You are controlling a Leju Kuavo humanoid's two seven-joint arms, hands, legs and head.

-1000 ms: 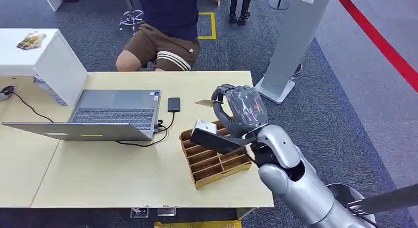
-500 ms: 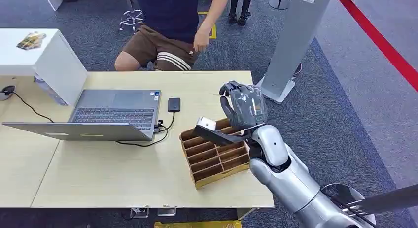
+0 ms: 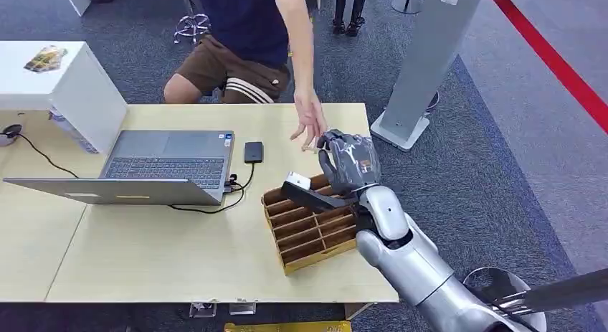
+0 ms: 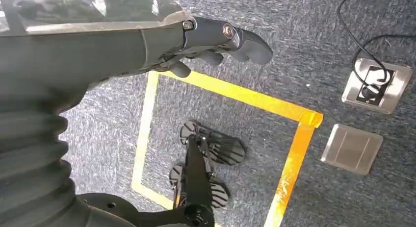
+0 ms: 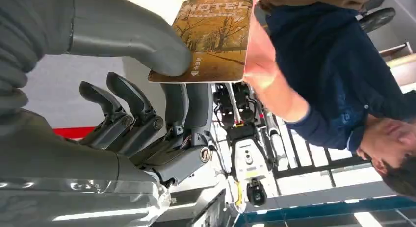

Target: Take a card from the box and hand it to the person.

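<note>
My right hand [image 3: 349,162] is raised above the far end of the wooden divided box [image 3: 310,230] on the table. It pinches a brown hotel card [image 5: 214,39] between its thumb and fingers [image 5: 182,100]. The person's hand [image 3: 309,124] reaches down over the table's far edge to my right hand, and in the right wrist view the person's hand [image 5: 262,58] lies against the card's edge. My left hand [image 4: 147,36] hangs over the carpet floor, holding nothing, its fingers [image 4: 230,38] loosely stretched out.
An open laptop [image 3: 168,163] sits on the table's [image 3: 143,253] left half, with a cable and a small black device [image 3: 252,152] beside it. A white cabinet [image 3: 64,88] stands at the far left, a grey pillar [image 3: 430,52] right of the table.
The person's arm has come down from behind the table to my right hand. My right hand has moved a little farther from me with the card.
</note>
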